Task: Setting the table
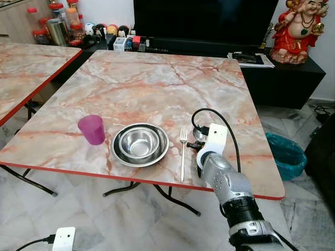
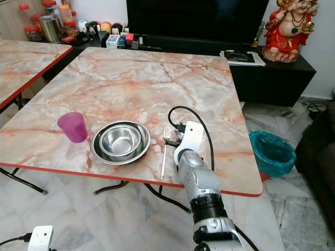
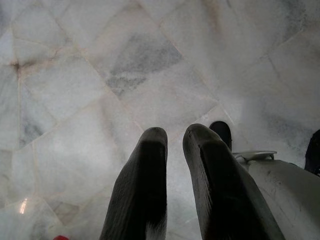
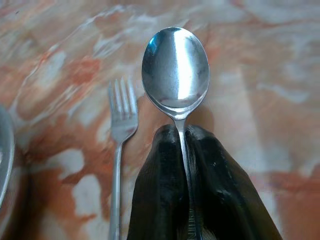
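On the marble table point(image 1: 157, 78) a purple cup point(image 1: 92, 129) stands to the left of a steel bowl point(image 1: 139, 142), which rests in a steel plate point(image 1: 118, 155). A fork point(image 1: 182, 154) lies to the right of the plate, tines pointing away from me. My right gripper point(image 4: 182, 131) is shut on the handle of a spoon point(image 4: 175, 67). It holds the spoon low over the table just to the right of the fork point(image 4: 122, 112), roughly parallel to it. My left gripper point(image 3: 175, 135) hangs idle over the floor, fingers slightly apart.
A second marble table point(image 1: 26, 68) stands at the left. Behind the table is a black TV cabinet point(image 1: 282, 78) with a red statue point(image 1: 301, 31) and jars point(image 1: 57, 26). A teal bin point(image 1: 287, 154) sits on the floor to the right.
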